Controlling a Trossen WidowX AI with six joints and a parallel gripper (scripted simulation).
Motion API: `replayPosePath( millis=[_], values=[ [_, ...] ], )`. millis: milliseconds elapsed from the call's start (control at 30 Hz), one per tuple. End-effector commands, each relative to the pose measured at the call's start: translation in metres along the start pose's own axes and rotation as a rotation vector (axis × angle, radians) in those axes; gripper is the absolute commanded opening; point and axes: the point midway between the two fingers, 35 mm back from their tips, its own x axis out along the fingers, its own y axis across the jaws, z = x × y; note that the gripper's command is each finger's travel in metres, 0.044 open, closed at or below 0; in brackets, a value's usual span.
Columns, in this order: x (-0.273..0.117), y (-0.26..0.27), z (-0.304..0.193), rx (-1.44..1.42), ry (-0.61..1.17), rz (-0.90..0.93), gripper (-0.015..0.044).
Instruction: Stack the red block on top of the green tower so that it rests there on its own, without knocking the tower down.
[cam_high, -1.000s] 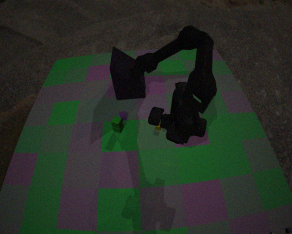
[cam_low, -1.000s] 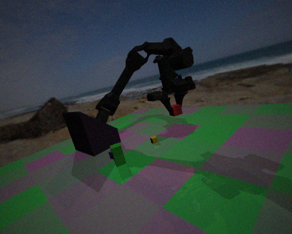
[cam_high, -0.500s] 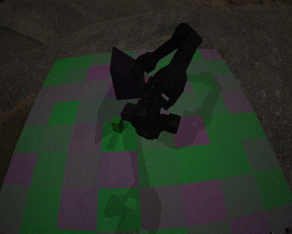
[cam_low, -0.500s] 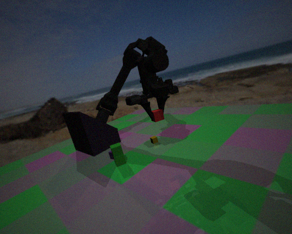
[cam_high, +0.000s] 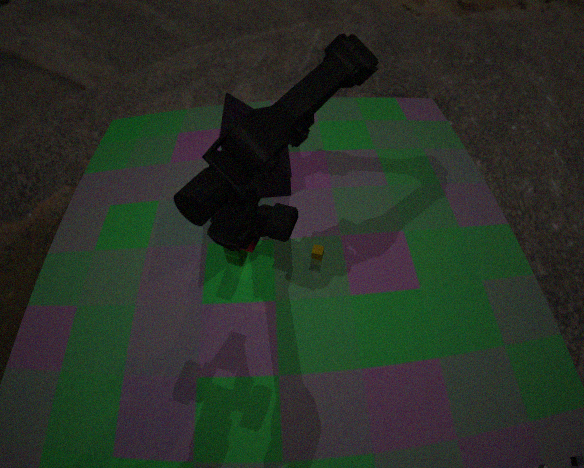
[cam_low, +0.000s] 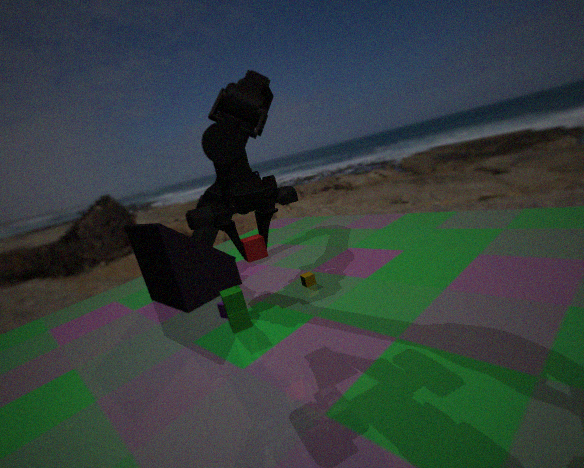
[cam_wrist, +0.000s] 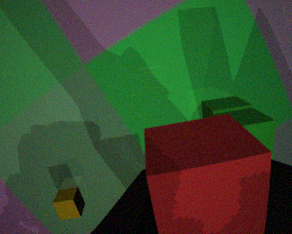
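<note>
My gripper (cam_low: 255, 251) is shut on the red block (cam_high: 249, 248) (cam_low: 254, 248) (cam_wrist: 210, 195) and holds it in the air. In the exterior view the block hangs higher than the green tower (cam_high: 235, 257) (cam_low: 237, 310), above and to the right of it in the picture, with a gap between them. The tower stands upright on the checkered surface. In the top view the gripper body hides most of the block and the tower's upper part. In the wrist view the tower is partly hidden behind the red block.
A small yellow block (cam_high: 317, 252) (cam_low: 308, 279) (cam_wrist: 68, 204) lies to the right of the tower in the top and exterior views. A small purple block (cam_low: 222, 310) is close behind the tower. A large dark slanted box (cam_low: 185, 270) stands behind them at the arm's base.
</note>
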Motion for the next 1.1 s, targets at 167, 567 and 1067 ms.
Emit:
replayPosePath(
  millis=[167, 567, 1067],
  values=[
    [0.007, -0.054, -0.028, -0.007, 0.017, 0.018, 0.0],
    [0.027, -0.058, -0.031, -0.008, 0.018, 0.021, 0.0],
    [0.054, -0.057, -0.031, -0.008, 0.018, 0.023, 0.0]
  ],
)
